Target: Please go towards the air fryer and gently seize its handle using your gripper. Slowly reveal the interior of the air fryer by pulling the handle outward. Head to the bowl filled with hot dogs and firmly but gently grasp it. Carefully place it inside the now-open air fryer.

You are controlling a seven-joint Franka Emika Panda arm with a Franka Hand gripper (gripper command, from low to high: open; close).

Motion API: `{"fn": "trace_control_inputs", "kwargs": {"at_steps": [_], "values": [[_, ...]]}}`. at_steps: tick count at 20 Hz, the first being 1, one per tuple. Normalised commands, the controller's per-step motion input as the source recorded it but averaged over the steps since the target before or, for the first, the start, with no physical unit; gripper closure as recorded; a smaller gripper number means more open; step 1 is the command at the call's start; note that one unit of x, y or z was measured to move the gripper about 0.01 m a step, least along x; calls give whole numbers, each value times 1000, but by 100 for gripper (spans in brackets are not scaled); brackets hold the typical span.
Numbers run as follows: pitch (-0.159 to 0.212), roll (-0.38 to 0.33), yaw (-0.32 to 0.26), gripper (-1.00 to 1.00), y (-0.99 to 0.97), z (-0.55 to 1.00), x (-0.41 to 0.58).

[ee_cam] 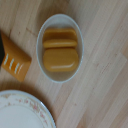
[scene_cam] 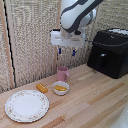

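Hovering: white-blocked, blue-fingered gripper (scene_cam: 66,51) hung released, grasping nothing | small round white bowl (scene_cam: 61,88) of orange-yellow hot dogs (ee_cam: 59,50) sat on wooden counter (scene_cam: 95,102), almost straight below | glossy black air fryer (scene_cam: 109,52) drawer looked closed.

My light wooden table (scene_cam: 95,102) carries the air fryer (scene_cam: 111,52) at the exterior view's right, the pink cup (scene_cam: 63,73), the bowl (scene_cam: 61,88), a loose sausage piece (scene_cam: 42,88) and the floral-rimmed plate (scene_cam: 26,105)
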Motion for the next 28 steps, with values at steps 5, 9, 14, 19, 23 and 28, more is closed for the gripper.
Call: {"fn": "trace_control_inputs", "kwargs": {"at_steps": [5, 9, 14, 19, 23, 28], "values": [[-35, -375, -85, -100, -71, 0, -1], [-74, -366, -61, -100, -150, -55, -4], [-82, -284, -103, -100, -316, -168, -9], [-98, -225, -122, -100, -423, -183, -35], [-117, -222, -27, -100, -439, -69, 0], [-155, -234, 17, -100, -434, -91, -19]]}}
